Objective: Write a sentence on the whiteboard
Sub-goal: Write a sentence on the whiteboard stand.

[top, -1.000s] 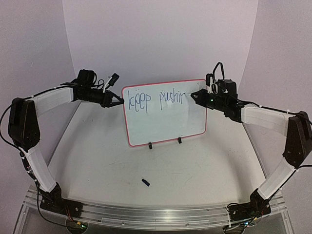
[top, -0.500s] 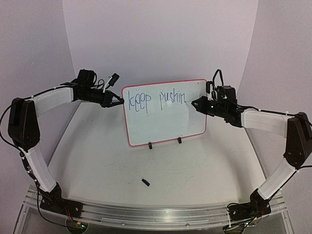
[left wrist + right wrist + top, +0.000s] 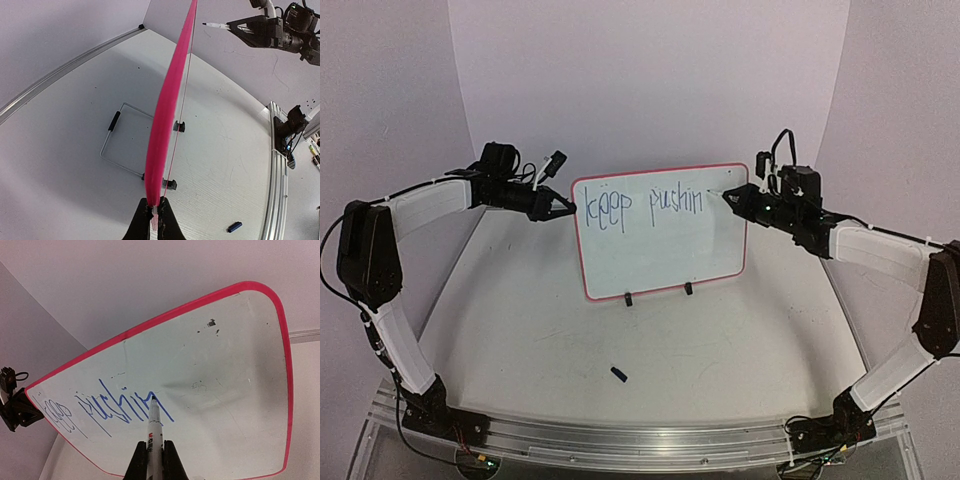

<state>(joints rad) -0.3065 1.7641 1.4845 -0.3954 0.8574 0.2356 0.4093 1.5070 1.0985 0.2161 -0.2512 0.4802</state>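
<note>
Top external view first: where is the whiteboard (image 3: 660, 250) standing?

— It is standing upright on its black clip feet (image 3: 628, 298), toward the far edge of the table (image 3: 720, 350), midway between the left and right edges.

And what are the fingers doing?

— Your left gripper (image 3: 154, 220) is pinching the board's red-pink rim at its left side, fingers (image 3: 141, 222) narrow on it. Your right gripper (image 3: 155, 460) is clamping a marker (image 3: 154, 425) and pointing it at the board's upper right area.

Is the tip touching?

— You are asking more than the views show; I cannot tell. The sentence (image 3: 645, 205) is reading "keep pushin" in blue along the top. A small dark cap (image 3: 618, 373) is lying on the table nearer the near edge.
</note>
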